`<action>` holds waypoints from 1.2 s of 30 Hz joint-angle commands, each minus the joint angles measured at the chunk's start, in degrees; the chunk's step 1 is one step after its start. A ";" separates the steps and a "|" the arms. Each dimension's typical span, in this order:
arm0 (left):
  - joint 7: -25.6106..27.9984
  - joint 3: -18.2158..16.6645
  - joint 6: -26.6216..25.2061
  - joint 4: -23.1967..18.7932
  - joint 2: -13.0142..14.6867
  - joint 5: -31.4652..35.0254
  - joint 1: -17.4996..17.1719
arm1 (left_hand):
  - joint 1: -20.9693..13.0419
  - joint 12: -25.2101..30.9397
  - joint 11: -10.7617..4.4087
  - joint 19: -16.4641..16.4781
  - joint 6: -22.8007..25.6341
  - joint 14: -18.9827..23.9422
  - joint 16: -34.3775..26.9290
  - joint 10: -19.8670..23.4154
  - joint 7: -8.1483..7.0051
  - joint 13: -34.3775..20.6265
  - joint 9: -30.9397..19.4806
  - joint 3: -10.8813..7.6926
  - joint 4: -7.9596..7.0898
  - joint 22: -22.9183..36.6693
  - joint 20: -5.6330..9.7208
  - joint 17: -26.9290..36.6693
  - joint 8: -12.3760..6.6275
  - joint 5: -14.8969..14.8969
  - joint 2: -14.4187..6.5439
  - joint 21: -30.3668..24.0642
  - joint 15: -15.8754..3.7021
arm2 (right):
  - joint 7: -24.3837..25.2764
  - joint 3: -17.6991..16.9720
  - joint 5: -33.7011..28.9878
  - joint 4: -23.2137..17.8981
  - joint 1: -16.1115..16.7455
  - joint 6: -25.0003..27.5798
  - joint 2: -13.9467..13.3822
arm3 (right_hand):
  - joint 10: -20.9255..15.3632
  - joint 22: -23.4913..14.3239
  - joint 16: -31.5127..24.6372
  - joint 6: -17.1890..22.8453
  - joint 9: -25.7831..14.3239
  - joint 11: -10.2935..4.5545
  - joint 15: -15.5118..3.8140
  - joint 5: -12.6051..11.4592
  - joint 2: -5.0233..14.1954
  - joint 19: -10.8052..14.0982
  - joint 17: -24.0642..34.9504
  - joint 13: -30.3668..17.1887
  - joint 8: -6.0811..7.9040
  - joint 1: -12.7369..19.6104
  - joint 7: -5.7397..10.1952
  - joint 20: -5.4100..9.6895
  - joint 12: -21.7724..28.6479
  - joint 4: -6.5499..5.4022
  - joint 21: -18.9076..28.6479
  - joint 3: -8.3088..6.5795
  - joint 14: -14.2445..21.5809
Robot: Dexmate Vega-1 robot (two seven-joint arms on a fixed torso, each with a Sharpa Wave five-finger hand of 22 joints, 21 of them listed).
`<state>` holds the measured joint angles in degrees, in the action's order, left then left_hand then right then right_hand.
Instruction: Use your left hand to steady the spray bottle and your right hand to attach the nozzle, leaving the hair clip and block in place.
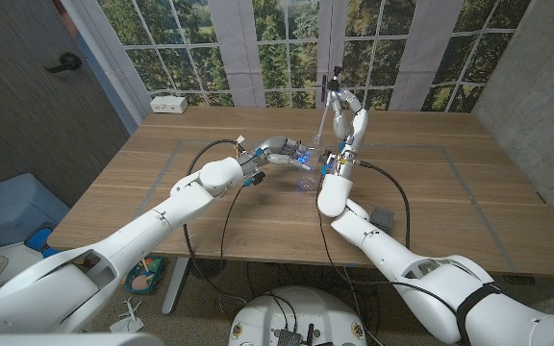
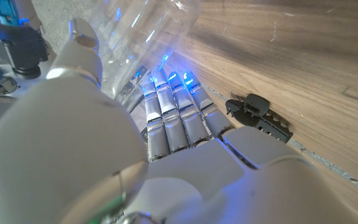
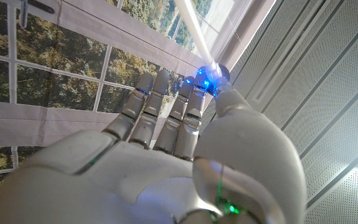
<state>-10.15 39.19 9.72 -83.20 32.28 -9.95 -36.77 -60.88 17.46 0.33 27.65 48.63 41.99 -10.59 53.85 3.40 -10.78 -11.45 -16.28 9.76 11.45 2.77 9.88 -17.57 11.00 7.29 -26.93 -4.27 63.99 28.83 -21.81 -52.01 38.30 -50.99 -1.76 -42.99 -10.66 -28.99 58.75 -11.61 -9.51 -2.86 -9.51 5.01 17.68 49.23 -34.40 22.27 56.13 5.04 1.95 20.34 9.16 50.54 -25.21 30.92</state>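
The bottle (image 1: 305, 169) stands near the middle of the table (image 1: 469, 207), a clear plastic thing lit blue by the left hand (image 1: 282, 151) wrapped around it. In the left wrist view the fingers (image 2: 173, 118) curl against the bottle's side with the thumb (image 2: 79, 53) on the other, so it is gripped, presumably to keep it from tipping or turning while the top goes on.

Above the bottle and a little behind it, the right hand (image 1: 343, 111) is raised with the nozzle (image 1: 336, 85) pinched at its fingertips; the long white dip tube (image 1: 323, 120) hangs down toward the bottle's mouth. In the right wrist view the fingers (image 3: 166, 106) are closed round the nozzle's head, tube pointing away. I'd judge it is held high so the tube can be threaded in first; whether its tip has reached the mouth I cannot tell.

Just beside the bottle, the black clip (image 2: 260, 117) lies on the wood, apart from the left hand. A grey block (image 1: 384, 215) sits well to the right of the bottle, near the right forearm. Both look clear of the work, though that forearm passes close to the block.
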 commanded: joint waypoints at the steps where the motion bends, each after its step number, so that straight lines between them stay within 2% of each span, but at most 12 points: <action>1: 0.46 -0.31 -0.25 -0.75 0.32 0.08 -0.26 | -13.11 0.15 -8.47 -0.22 11.86 -0.07 0.01 11.41 -4.45 -2.11 -1.83 -0.42 -0.06 0.07 0.69 0.16 -0.23 0.42 -13.87 -0.35 -8.89 | -0.29 2.92 2.10 -0.57 0.86 2.07 -1.77 | -0.47 0.05 0.05 1.39 -0.17 0.13 -9.08 -0.43 0.31 0.01 0.16 -0.09 0.22 0.00 0.62 -0.20 -0.24 -0.09 0.24 0.13 0.73; 8: 0.56 -0.36 -0.28 -0.92 0.39 0.24 -0.20 | -13.13 0.13 -8.45 -0.24 11.94 -0.05 0.00 11.44 -4.43 -2.13 -1.84 -0.41 -0.03 0.06 0.72 0.16 -0.19 0.43 -13.84 -0.42 -8.95 | -0.39 4.35 3.30 -0.26 1.07 2.79 -2.51 | -0.48 0.05 0.30 1.32 -0.16 0.39 -9.03 -0.52 0.30 -0.01 0.12 -0.05 0.13 -0.08 0.55 -0.43 -0.32 -0.11 0.36 0.15 0.73; 18: 0.82 -0.42 -0.16 -0.97 0.39 0.46 -0.16 | -13.12 0.04 -8.53 -0.31 11.98 -0.04 0.02 11.36 -4.46 -2.14 -1.86 -0.44 -0.04 0.05 0.74 0.15 -0.10 0.43 -13.85 -0.52 -8.90 | -0.94 4.99 4.31 -2.45 2.78 4.04 -3.79 | -0.55 0.06 0.47 1.29 -0.14 0.40 -9.00 -0.67 0.22 -0.12 0.17 0.00 0.03 -0.12 0.40 -0.65 -0.40 -0.07 0.47 0.22 0.75; 25: 0.90 -0.46 -0.08 -1.06 0.41 0.59 -0.13 | -13.15 0.03 -8.53 -0.34 11.98 -0.06 0.04 11.43 -4.48 -2.16 -1.88 -0.46 -0.01 0.04 0.72 0.14 -0.02 0.44 -13.83 -0.60 -8.96 | -1.84 4.96 5.33 -3.62 4.13 4.88 -4.26 | -0.23 0.07 0.87 0.47 -0.19 0.82 -8.93 -1.09 0.59 -0.26 0.03 0.00 -0.30 0.00 -1.46 -0.69 -0.63 -0.06 0.59 -0.12 0.85; 31: 1.10 -0.47 -0.33 -1.47 0.52 0.85 -0.15 | -13.15 -0.02 -8.48 -0.35 12.00 -0.04 0.03 11.37 -4.45 -2.17 -1.89 -0.47 -0.01 0.04 0.71 0.14 0.03 0.45 -13.85 -0.66 -8.98 | -2.84 4.71 6.40 -4.52 5.24 5.47 -4.60 | 0.29 0.08 1.37 -0.27 -0.25 0.95 -8.57 -1.46 0.60 -0.51 -0.33 -0.01 -0.55 -0.48 -1.63 -0.95 -0.93 -0.27 0.63 -0.28 1.01; 36: 1.67 -0.52 -0.71 -2.08 0.66 1.21 -0.41 | -13.15 -0.02 -8.56 -0.36 12.03 -0.05 0.03 11.44 -4.44 -2.17 -1.90 -0.45 0.00 0.03 0.70 0.15 0.06 0.44 -13.82 -0.70 -9.02 | -4.05 4.58 7.43 -4.79 6.25 5.52 -5.00 | 1.27 0.09 2.00 -2.47 -0.33 1.50 -8.17 -2.04 0.31 -1.08 -0.63 -0.16 -1.35 -1.70 -2.02 -1.23 -1.39 -0.67 0.60 -0.13 0.91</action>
<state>-9.16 38.79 9.51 -84.46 32.70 -9.26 -36.94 -60.79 17.05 0.55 27.65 48.94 42.09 -10.59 54.06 3.70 -10.79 -11.45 -16.38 9.86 11.45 2.77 9.89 -16.98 11.04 7.20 -27.16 -4.17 61.70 33.57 -16.20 -55.63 42.55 -46.13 -5.99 -42.26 -10.39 -27.26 57.15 -11.77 -8.18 -2.86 -10.88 5.74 16.63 48.54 -34.36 21.17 55.33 3.11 0.89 19.21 8.80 50.86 -25.37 31.55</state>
